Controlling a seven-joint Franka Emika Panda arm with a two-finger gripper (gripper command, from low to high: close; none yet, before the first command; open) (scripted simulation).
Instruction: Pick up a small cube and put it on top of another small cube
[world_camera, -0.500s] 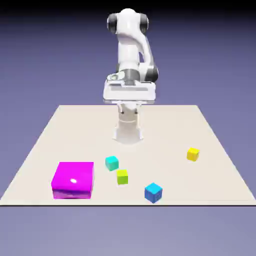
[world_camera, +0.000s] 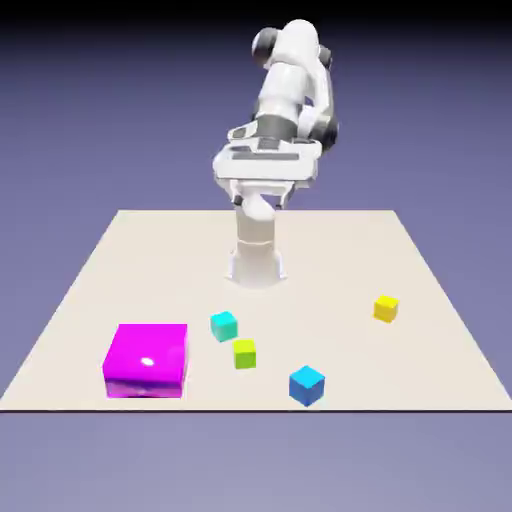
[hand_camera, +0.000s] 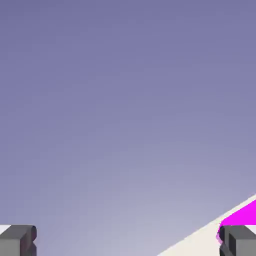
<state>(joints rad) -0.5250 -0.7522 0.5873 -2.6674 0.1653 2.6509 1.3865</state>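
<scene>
Nothing's been picked up yet: the gripper (hand_camera: 128, 240) hangs high with its fingers spread wide and empty. The small cyan cube (world_camera: 224, 326) sits on the table (world_camera: 420, 270), just beside the magenta block (world_camera: 146, 360), with grasping and stacking all left to do.

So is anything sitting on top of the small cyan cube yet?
No. The small cyan cube has a bare top, with the lime-green cube beside it on the beige table. Its underside is hidden.
</scene>
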